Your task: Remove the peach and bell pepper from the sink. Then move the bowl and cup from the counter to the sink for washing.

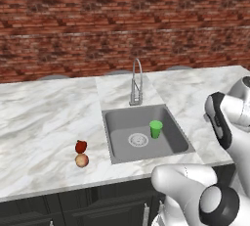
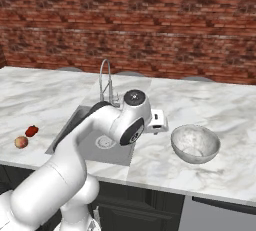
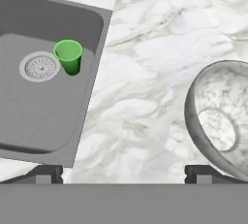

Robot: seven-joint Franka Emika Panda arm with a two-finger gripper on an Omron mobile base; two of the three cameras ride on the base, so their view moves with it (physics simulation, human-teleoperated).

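Bowl stands upright on the white marble tabletop, to the right of the sink and well apart from its edge. In the hand view the bowl fills the right side, and the right fingertip of the jaws is just below its near rim, while the left fingertip is far to the left, near the corner of the sink. So the bowl is not between the jaws; it lies ahead and to the right of them, and I cannot tell if the right tip touches it. The gripper is spread fully wide and holds nothing.

The green cup stands upright inside the sink, just beside the round drain, on its right side. The tall chrome faucet rises behind the basin.

The peach and the bell pepper lie on the tabletop to the left of the sink, close together, the bell pepper behind the peach. Both are well apart from the jaws. A red brick wall runs behind the tabletop.
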